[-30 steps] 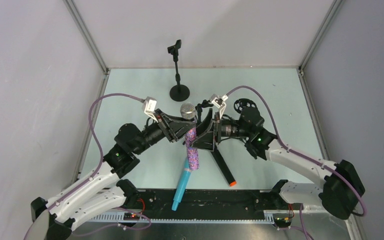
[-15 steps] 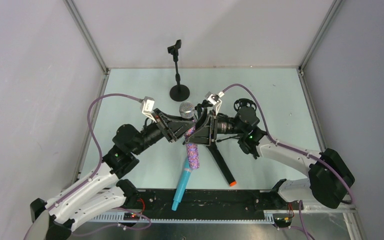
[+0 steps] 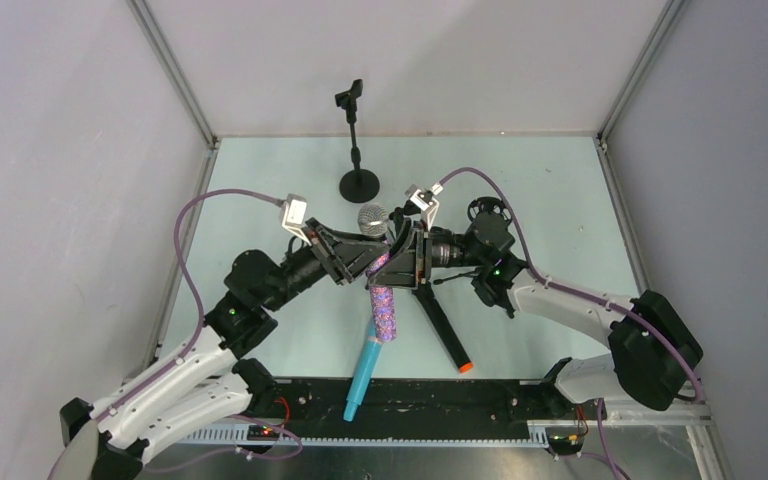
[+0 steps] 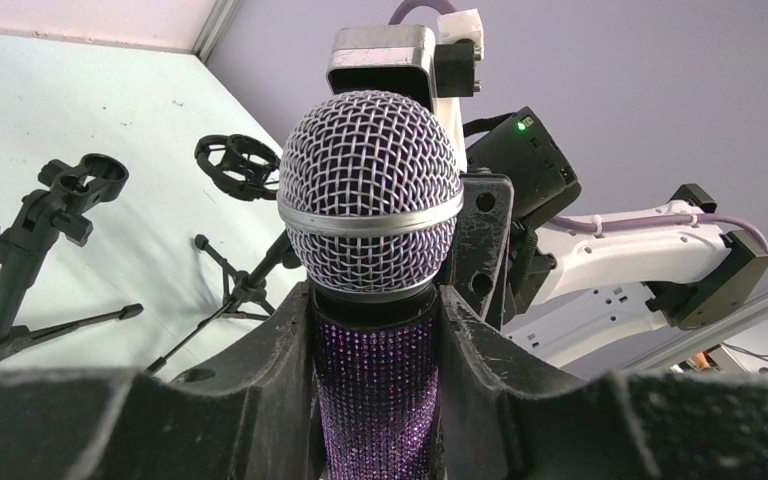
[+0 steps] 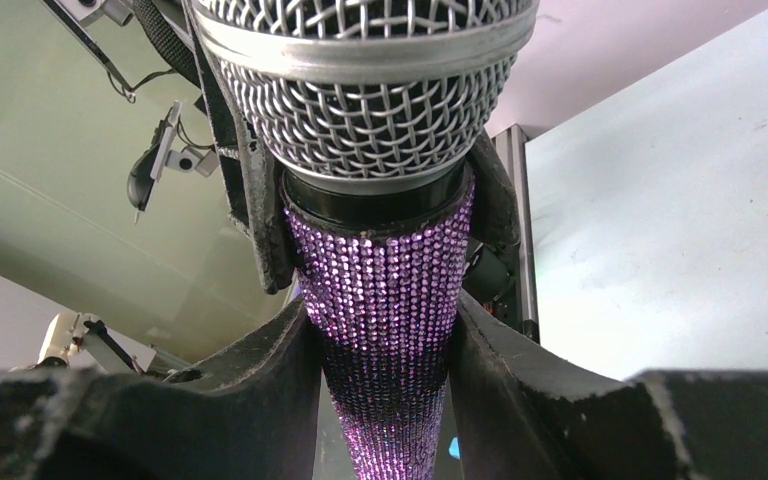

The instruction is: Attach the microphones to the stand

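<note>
1. The purple microphone [image 3: 384, 298] was held between the two grippers over the middle of the table [image 3: 560, 200], with its silver mesh head toward the far side.
2. The left gripper [image 4: 375, 335] was clenched on the glittery body just below the head, one finger pressed to each side.
3. The right gripper [image 5: 385, 370] grasped the same body from the opposite side, with both fingers against the glitter.
4. The purple microphone's lower end overlapped the far end of the cyan microphone [image 3: 363, 368], which lay on the table. Whether the two touched could not be told from above.
5. The black microphone [image 3: 446, 335] lay just to the right, its orange end toward the near edge.
6. The stand [image 3: 356, 150] stood upright on its round base, well behind the grippers.
</note>
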Robot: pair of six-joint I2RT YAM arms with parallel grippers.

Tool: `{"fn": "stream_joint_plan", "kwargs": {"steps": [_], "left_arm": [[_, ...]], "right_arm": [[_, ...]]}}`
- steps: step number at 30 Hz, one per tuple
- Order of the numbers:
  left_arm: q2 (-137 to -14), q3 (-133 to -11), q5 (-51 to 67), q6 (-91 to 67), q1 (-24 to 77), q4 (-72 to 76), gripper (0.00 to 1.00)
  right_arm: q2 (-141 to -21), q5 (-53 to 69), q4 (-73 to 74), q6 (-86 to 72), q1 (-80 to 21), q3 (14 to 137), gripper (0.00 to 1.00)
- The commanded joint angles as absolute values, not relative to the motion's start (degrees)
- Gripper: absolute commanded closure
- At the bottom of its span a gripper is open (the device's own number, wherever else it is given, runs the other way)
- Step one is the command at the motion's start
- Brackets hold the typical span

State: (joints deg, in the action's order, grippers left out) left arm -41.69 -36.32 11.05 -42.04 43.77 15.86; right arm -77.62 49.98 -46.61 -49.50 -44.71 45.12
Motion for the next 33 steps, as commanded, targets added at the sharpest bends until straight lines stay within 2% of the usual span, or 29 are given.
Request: {"fn": "stream_joint_plan", "kwargs": {"steps": [1, 2, 3, 4, 6, 14, 33], "left_arm": [[-40.6, -36.1, 10.3, -41.9, 44.1, 20.5, 0.68], [-40.5, -36.1, 9.9, -41.9, 44.0, 20.6, 0.56], [-40.5, -35.9, 9.7, -41.8, 44.0, 20.6, 0.32], [-40.6, -35.9, 9.2, -41.9, 44.1, 20.5, 0.13], [-40.6, -35.6, 8.0, -42.4, 44.1, 20.5, 0.02], [-41.5, -34.5, 4.4, -44.7, 44.1, 20.5, 0.00], [-39.3, -24.1, -6.3, -52.8, 44.0, 20.0, 0.00]], "right_arm": [[-77.8, 51.0, -48.3, -50.3, -44.7, 47.8, 1.00], [-77.7, 50.8, -47.8, -49.5, -44.7, 47.8, 1.00], [-77.4, 50.6, -46.7, -48.5, -44.6, 47.8, 1.00], [-76.9, 50.2, -45.4, -48.0, -44.5, 47.8, 1.00], [-76.2, 49.4, -43.3, -46.3, -44.4, 47.8, 1.00], [-72.8, 46.4, -35.7, -40.2, -43.4, 47.8, 1.00], [-60.8, 41.6, -17.7, -29.4, -31.1, 47.7, 1.00]]}}
